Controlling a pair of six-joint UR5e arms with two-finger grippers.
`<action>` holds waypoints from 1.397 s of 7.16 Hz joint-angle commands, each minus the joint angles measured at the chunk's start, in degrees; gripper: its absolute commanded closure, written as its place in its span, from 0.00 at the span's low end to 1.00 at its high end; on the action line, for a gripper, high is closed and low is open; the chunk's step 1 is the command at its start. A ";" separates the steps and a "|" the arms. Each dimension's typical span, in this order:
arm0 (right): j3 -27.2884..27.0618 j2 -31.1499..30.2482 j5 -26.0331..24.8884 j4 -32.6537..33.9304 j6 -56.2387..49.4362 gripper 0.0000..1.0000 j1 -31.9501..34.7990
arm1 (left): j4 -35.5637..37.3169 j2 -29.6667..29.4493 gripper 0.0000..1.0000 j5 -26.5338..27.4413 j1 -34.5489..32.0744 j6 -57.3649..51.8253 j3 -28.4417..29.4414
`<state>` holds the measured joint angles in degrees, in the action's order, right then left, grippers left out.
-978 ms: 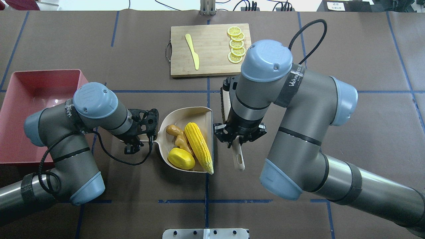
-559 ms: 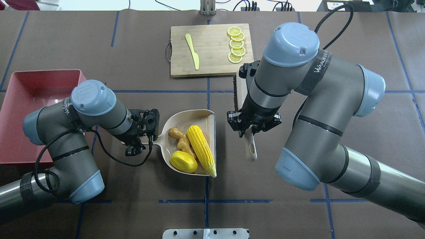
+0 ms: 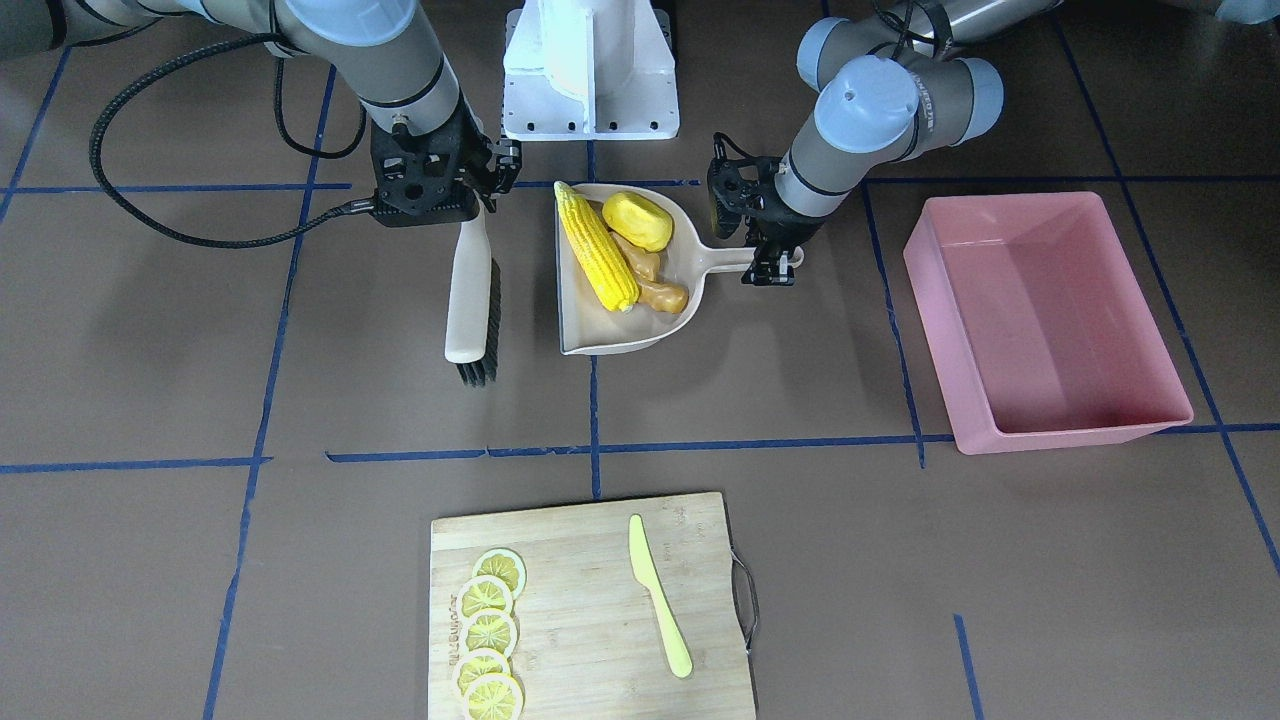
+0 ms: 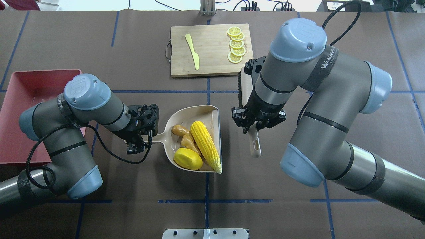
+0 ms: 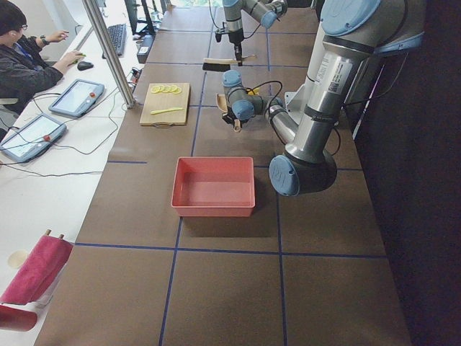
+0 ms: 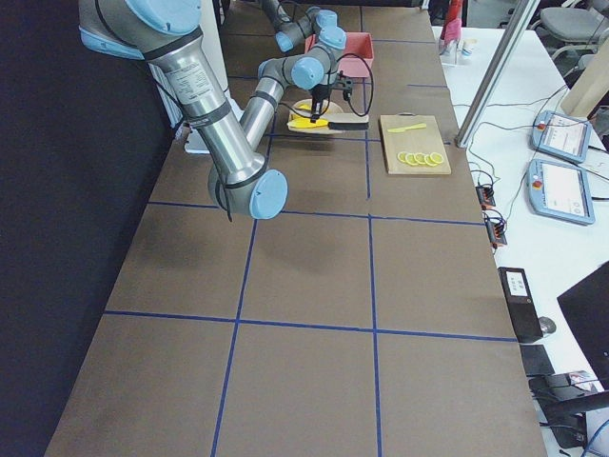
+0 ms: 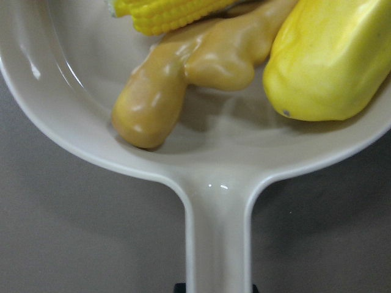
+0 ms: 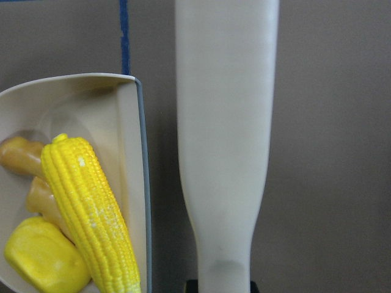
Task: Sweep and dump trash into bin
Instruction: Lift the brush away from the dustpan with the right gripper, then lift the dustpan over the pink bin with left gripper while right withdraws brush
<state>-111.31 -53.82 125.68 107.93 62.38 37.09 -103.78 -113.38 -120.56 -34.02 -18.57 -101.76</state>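
A beige dustpan (image 4: 212, 116) near the table's middle holds the trash: a yellow corn cob (image 4: 206, 146), a yellow potato piece (image 4: 188, 158) and a tan ginger root (image 4: 184, 137). My left gripper (image 4: 146, 141) is shut on the dustpan's handle (image 4: 158, 137), also seen in the left wrist view (image 7: 217, 244). My right gripper (image 4: 254, 127) is shut on a beige brush (image 3: 468, 300), held just right of the dustpan and apart from it. The pink bin (image 4: 20, 99) stands empty at the far left, behind my left arm.
A wooden cutting board (image 4: 211, 49) at the table's far side carries a pale yellow knife (image 4: 192, 51) and several lemon slices (image 4: 236, 44). The robot's base plate (image 3: 590, 60) is at the near edge. Operators' tablets lie past the far edge (image 5: 75, 97).
My right gripper has carried the brush to the right and farther back, away from the dustpan's open edge. The dustpan with the trash has shifted slightly right in my left gripper.
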 commanded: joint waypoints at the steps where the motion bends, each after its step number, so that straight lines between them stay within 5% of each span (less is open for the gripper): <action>1: -0.22 -0.23 -0.09 0.00 0.02 1.00 0.18 | 0.50 0.00 1.00 -0.20 -1.49 1.25 -1.07; 5: -0.31 -0.41 -0.09 0.44 0.02 1.00 0.53 | 17.16 3.49 1.00 0.41 -2.55 0.56 -15.97; 10: -0.31 -0.49 -0.18 1.23 0.02 1.00 0.79 | 19.58 14.83 1.00 2.35 -3.85 -2.43 -29.00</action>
<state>-111.58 -54.31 125.54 108.84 62.40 37.77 -84.28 -100.95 -118.30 -37.12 -20.55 -128.16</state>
